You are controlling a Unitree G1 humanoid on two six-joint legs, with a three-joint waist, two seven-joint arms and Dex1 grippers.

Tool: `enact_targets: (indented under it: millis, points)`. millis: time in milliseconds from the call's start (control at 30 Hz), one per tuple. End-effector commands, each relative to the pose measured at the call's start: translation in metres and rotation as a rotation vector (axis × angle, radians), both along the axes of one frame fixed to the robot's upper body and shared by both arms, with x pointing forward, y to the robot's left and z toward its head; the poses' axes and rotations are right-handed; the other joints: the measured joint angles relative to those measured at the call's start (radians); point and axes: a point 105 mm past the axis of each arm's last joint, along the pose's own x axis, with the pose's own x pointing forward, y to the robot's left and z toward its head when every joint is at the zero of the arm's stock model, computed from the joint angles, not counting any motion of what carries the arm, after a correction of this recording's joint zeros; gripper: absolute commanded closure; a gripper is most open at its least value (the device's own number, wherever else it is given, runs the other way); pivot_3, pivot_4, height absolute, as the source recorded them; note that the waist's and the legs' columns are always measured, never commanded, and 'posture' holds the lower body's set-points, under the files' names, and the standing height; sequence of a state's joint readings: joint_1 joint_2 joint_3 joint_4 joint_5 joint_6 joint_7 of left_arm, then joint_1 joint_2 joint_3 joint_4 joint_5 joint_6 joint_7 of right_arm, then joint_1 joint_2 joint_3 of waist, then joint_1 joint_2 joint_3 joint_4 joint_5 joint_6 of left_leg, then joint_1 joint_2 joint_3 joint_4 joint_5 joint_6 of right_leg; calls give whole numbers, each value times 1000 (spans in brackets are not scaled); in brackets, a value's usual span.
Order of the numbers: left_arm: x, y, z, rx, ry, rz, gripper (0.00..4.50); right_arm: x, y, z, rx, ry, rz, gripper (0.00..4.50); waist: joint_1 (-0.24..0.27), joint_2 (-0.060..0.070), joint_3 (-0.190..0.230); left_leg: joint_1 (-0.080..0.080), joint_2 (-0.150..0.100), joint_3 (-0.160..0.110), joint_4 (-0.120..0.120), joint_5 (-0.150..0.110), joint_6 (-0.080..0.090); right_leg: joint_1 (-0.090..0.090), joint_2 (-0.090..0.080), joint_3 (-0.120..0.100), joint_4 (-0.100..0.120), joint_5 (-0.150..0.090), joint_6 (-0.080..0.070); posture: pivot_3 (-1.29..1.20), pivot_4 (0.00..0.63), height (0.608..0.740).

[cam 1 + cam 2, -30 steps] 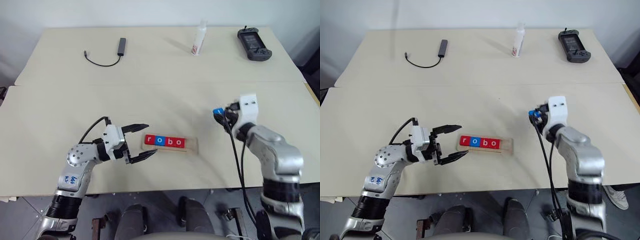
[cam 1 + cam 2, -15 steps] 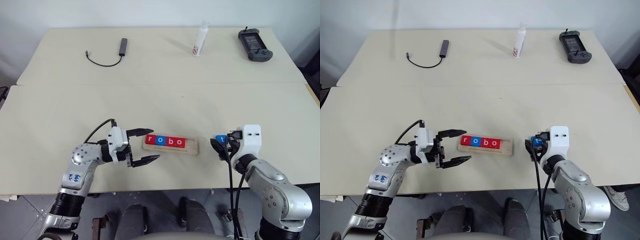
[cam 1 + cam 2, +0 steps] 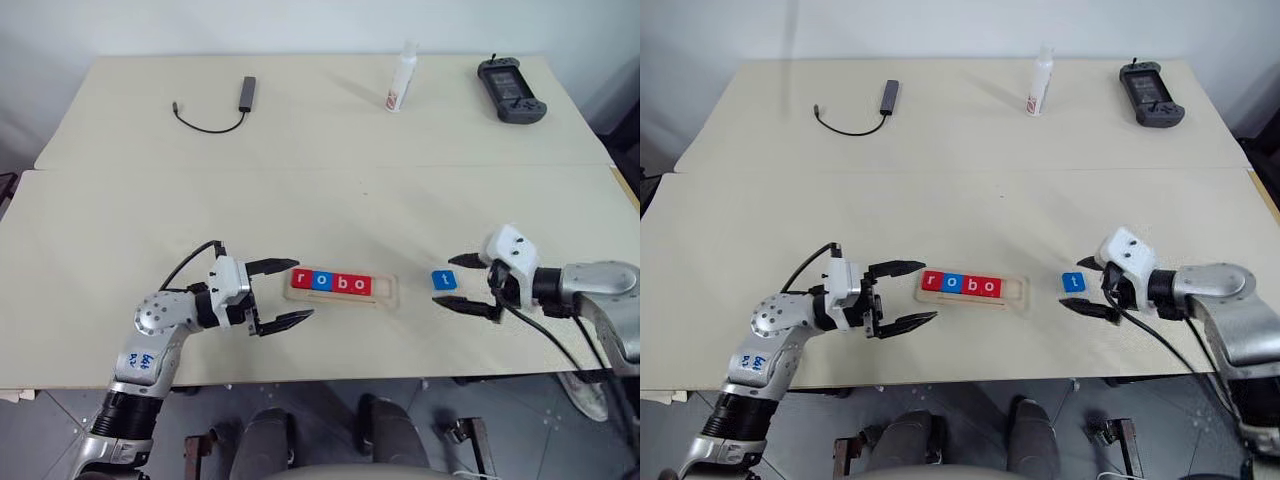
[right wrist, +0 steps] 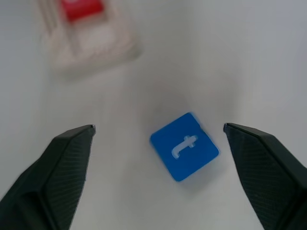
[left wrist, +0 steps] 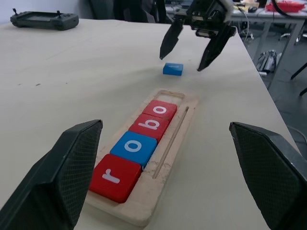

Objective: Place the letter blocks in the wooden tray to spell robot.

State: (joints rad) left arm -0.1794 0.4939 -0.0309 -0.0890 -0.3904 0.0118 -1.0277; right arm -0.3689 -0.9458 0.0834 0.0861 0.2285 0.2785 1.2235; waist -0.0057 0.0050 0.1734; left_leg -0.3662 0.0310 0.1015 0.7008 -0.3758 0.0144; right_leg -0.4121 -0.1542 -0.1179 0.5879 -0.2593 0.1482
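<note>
The wooden tray (image 3: 343, 287) lay flat on the bench (image 3: 300, 200), near the front edge and roughly in the middle; 4 letter blocks sat in its slot side by side, touching, reading r, o, b, o: a red r (image 3: 302, 279), a blue o (image 3: 320, 281), a red b (image 3: 339, 284) and a red o (image 3: 358, 286); the slot's right end (image 5: 171, 95) held no tile. The 5th tile, the blue t block (image 3: 444, 279), lay flat on the bench to the right of the tray, apart from it and turned a little askew. The right tool (image 3: 468, 284) hovered just beside that block on its right, its 2 black fingers spread wide with 1 on either side of the block's line, touching nothing; in the right wrist view the t block (image 4: 184, 152) sat free on the bench between the spread fingers. The left tool (image 3: 285, 293) hung just left of the tray's r end, pointing toward it, its fingers also spread wide and empty. At the far edge of the bench stood a white bottle (image 3: 399, 78), with a black handheld controller (image 3: 511, 88) to its right and a black cable with an adapter (image 3: 222, 108) to its left.
</note>
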Motion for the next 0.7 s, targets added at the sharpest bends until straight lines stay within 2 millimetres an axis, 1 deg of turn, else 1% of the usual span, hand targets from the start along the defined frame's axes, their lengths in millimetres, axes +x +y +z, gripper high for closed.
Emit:
enact_targets:
  millis: [33, 100, 167, 233, 267, 333, 400, 433, 567, 667, 700]
  points:
    - [-5, 0, 11, -3, -45, -9, 0, 9, -6, -3, -43, 0, 67, 19, 2, 0, 0, 0, 0, 0, 0, 0, 0, 0, 0, 0, 0, 0, 0, 0, 150, 740]
    - [-6, -2, 11, -2, -46, -13, 0, 18, -8, -7, -57, 20, 72, 19, 2, 0, 0, 0, 0, -1, 0, 0, 0, 0, 0, -1, 0, 0, 0, 0, 150, 740]
    - [-8, -4, 12, -2, -48, -15, 0, 22, -6, -10, -61, 42, 91, 416, 1, 0, 0, 0, 0, -1, 1, 0, 0, 0, 0, -1, 0, 0, 0, 0, 150, 740]
    - [-8, -3, 13, -1, -47, -11, 0, 18, -4, -12, -64, 88, 126, 947, 2, 0, 0, 0, 1, -1, 1, 0, 0, 1, 0, -1, 0, 0, 0, 0, 150, 740]
    - [-8, -3, 13, -1, -47, -8, 0, 17, -3, -12, -68, 94, 142, 1346, 4, 0, 0, 0, 1, -1, 1, 0, 0, 1, 0, -2, 0, 0, 0, 0, 150, 740]
    - [-9, -2, 13, 1, -46, -5, 0, 18, -3, -12, -81, 91, 153, 1953, 3, 0, 0, 0, 1, -2, 1, 0, -1, 1, 0, -2, 0, 0, 0, 0, 150, 740]
    - [-9, -1, 13, 2, -45, -3, 0, 22, -2, -7, -86, 68, 156, 2686, 3, 0, 0, 0, 1, -2, 1, 0, -1, 1, 0, -2, 0, 0, 0, 0, 150, 740]
    - [-9, -1, 13, 2, -45, -2, 0, 23, 2, -3, -70, 61, 161, 3014, 3, 0, 0, -1, 1, -2, 1, 0, -1, 1, 0, -2, 0, 0, 0, 0, 150, 740]
    - [-7, -1, 14, 2, -46, 2, 0, 22, 23, 13, -1, 53, 191, 3036, 2, 0, 0, 0, 1, -2, 1, 0, -1, 1, 0, -2, 1, 0, 0, 0, 150, 740]
    - [-6, -2, 14, 1, -50, 4, 0, 20, 44, 26, 49, 56, 177, 3036, 2, 0, 0, -1, 1, -2, 1, 1, -1, 0, 0, -2, 1, 0, 0, 0, 150, 740]
    - [-6, -2, 14, 0, -50, 4, 0, 16, 52, 29, 67, 83, 173, 3036, 3, 0, 0, -1, 1, -2, 1, 1, -1, 0, 0, -2, 1, 0, 0, 0, 150, 740]
